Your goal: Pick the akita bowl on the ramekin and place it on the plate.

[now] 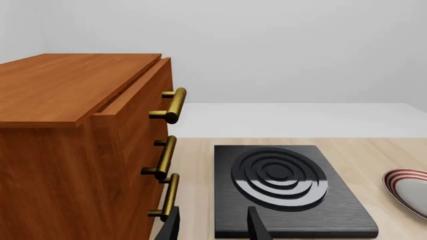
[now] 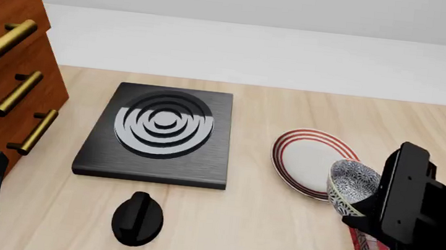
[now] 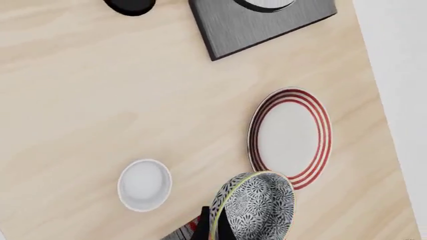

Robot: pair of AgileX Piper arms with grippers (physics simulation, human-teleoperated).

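a: black metal, the right arm came in from the right of the front view, its gripper [image 3: 217, 227] clamped on the rim of the akita bowl [image 2: 353, 186], holding it tilted in the air.

b: and where was the bowl?

a: lifted, over the near edge of the plate [image 2: 310, 161], overlapping it in the front view. the ramekin [image 3: 144, 184] sat bare on the table, apart from the plate.

b: the left arm?

a: low at the near left corner, its gripper [image 1: 213, 225] pointing towards the burner [image 2: 159, 132], fingers parted with nothing between them.

b: the surface?

a: pale wood tabletop [image 2: 262, 228], a plain grey-white floor and wall beyond it. a brown wooden cabinet [image 2: 0, 76] stood at the left.

b: counts?

a: one bowl, one ramekin, one red-ringed plate, one black burner, one black knob [image 2: 138, 217], one cabinet with three brass handles [image 2: 17, 92]. something red and patterned showed under the right arm; i couldn't tell what.
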